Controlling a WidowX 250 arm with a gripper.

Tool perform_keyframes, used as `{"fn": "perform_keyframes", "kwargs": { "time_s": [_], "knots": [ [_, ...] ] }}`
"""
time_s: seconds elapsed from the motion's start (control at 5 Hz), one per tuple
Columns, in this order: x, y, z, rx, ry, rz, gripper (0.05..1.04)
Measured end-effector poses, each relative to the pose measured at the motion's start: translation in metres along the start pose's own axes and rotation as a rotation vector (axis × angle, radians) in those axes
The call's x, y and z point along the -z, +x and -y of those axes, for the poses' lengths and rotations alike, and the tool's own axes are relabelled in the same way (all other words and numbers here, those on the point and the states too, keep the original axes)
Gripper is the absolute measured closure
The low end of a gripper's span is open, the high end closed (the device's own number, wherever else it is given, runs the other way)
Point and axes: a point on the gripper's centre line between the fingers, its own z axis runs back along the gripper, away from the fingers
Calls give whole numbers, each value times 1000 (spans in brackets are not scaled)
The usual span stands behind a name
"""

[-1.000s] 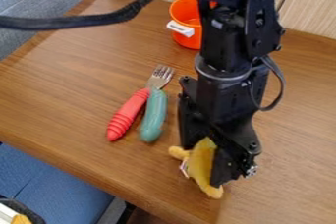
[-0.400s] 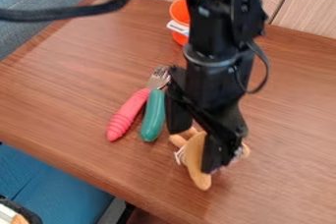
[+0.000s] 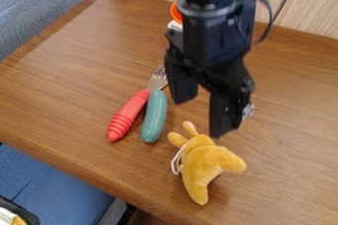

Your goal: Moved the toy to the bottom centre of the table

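Note:
Above and slightly behind the toy hangs my gripper (image 3: 204,115), its two fingers spread apart with nothing between them. The yellow plush toy (image 3: 203,162) lies on the wooden table (image 3: 79,81) near its front edge, at the lower middle of the view. A white loop of string is at the toy's left side. There is a gap between the toy and the fingertips.
Left of the gripper lie a red-handled utensil (image 3: 129,115) and a teal-handled one (image 3: 154,115), close together, with fork tines at their upper end. An orange cup (image 3: 176,13) stands partly hidden behind the arm. Blue seating borders the table.
The gripper has let go of the toy and risen up and back from it. The toy, held between the fingers before, now rests on the table.

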Motion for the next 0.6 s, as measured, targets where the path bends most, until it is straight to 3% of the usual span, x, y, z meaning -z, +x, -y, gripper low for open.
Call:
{"fn": "perform_keyframes", "kwargs": {
  "time_s": [0.4,0.6],
  "knots": [
    [-26,-2,-5,1,-24,77,83],
    [-27,-2,-5,6,-24,77,83]
  ]
}}
